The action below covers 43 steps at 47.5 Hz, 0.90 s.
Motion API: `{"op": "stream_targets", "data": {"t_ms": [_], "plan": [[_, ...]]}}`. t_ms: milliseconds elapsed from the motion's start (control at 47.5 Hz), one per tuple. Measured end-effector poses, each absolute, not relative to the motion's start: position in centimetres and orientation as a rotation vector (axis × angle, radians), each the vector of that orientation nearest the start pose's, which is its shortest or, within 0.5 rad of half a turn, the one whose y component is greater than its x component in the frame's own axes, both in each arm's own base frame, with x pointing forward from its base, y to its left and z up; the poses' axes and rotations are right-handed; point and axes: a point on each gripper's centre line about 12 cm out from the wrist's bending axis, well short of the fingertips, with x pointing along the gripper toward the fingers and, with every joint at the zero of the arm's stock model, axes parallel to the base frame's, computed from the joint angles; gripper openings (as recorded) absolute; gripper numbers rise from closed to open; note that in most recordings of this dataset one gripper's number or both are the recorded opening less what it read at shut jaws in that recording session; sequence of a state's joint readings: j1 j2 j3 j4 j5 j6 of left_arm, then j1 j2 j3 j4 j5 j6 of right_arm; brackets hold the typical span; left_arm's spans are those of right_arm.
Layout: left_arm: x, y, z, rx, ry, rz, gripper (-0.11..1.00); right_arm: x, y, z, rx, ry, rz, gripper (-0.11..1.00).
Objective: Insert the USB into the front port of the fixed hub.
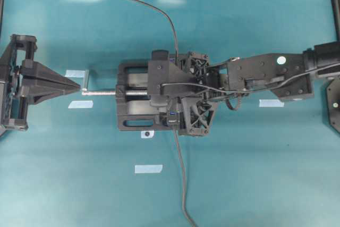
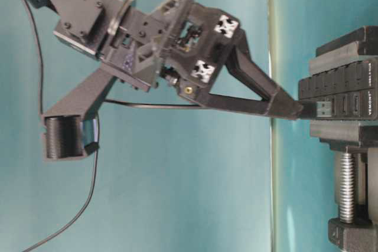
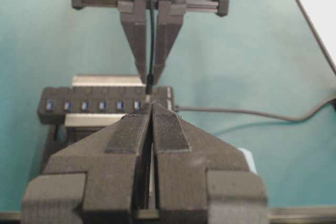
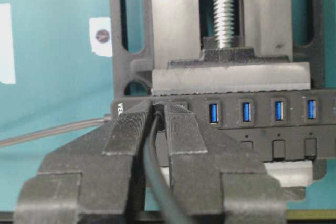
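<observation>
The fixed hub (image 4: 262, 113), a long black strip with blue ports, is clamped in the black vise (image 4: 173, 35). My right gripper (image 4: 159, 109) is shut on the USB (image 4: 160, 116) at the hub's endmost port, and the USB's dark cable (image 4: 155, 177) runs back between the fingers. In the table-level view the right gripper (image 2: 307, 110) holds the USB's silver tip (image 2: 323, 108) against the end port of the hub (image 2: 345, 84); how far in it sits I cannot tell. My left gripper (image 1: 79, 86) is shut and empty, left of the vise. The left wrist view shows the left gripper (image 3: 151, 106) facing the hub (image 3: 89, 106).
The vise (image 1: 133, 118) stands mid-table, with its silver screw handle (image 1: 86, 82) just off my left gripper's tips. The hub's own cable (image 1: 183, 184) trails to the near edge. Pale tape strips (image 1: 148, 168) lie on the teal mat. The right arm (image 1: 265, 73) spans the right side.
</observation>
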<state>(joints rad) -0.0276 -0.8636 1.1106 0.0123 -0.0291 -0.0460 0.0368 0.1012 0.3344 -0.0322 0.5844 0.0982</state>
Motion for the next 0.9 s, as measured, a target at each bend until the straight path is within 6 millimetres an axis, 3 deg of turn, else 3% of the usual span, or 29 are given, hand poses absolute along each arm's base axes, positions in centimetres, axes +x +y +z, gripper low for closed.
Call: {"op": "stream_targets", "data": {"t_ms": [905], "plan": [[21.6,-0.6,26.5,-0.031,0.226,-0.024,0.00,42.5,2.1,17.9,0.046,1.051,-0.007,0.08]]}}
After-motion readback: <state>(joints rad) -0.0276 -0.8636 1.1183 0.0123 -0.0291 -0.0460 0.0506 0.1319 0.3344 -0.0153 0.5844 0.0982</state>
